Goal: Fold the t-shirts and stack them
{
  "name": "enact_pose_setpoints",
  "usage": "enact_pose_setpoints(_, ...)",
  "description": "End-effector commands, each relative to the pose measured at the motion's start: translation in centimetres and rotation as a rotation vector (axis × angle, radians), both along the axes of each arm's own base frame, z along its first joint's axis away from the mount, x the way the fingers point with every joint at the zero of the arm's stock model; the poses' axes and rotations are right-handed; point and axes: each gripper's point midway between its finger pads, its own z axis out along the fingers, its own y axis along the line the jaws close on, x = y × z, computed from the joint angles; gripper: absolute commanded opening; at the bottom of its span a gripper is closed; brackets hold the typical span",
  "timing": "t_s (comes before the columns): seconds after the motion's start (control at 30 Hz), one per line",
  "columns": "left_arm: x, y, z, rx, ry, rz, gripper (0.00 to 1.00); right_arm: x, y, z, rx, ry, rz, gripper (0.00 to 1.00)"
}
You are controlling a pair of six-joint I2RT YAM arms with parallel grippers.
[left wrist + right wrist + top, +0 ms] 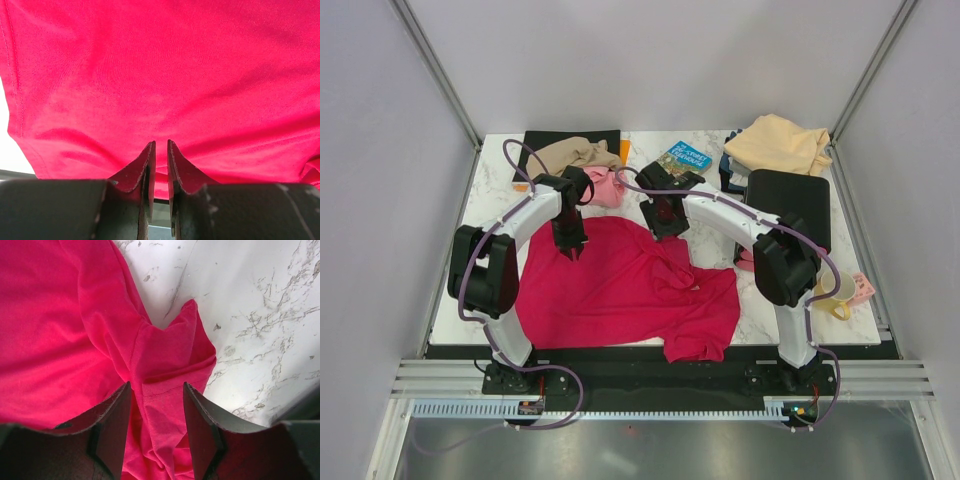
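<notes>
Overhead, the marble table (500,190) carried the red shirt (620,290) spread across its near half, with one part crumpled at the right. The peach shirt (780,145) lay bunched at the far right corner, the tan shirt (575,155) at the far left on a black mat (545,138), and the pink shirt (605,185) just beside it. The left gripper (160,145) had its jaws nearly together, empty above the red shirt. The right gripper (156,387) stood open, a fold of the same shirt between its fingers. A mug (837,288) stood near the right edge; its inside could not be seen.
</notes>
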Motion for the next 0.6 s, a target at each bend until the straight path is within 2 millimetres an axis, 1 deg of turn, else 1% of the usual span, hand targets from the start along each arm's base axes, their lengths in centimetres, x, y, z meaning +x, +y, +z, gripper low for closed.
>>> enact_pose_setpoints(0.0,0.4,0.1,0.6,-0.002,-0.031,-0.004,0.22,-0.4,0.3,-0.8,-0.001,0.022,-0.003,0.53)
enact_pose_setpoints(0.23,0.5,0.1,0.6,-0.001,-0.029,-0.001,0.22,-1.0,-0.2,-2.2,-0.027,0.054,-0.003,0.52)
enact_pose_setpoints(0.33,0.4,0.1,0.6,-0.001,-0.029,-0.002,0.22,-1.3,-0.5,-2.5,-0.037,0.061,-0.008,0.52)
enact_pose_setpoints(0.57,0.5,0.0,0.6,-0.003,-0.029,-0.002,0.22,-1.2,-0.7,-2.8,-0.050,0.060,-0.006,0.44)
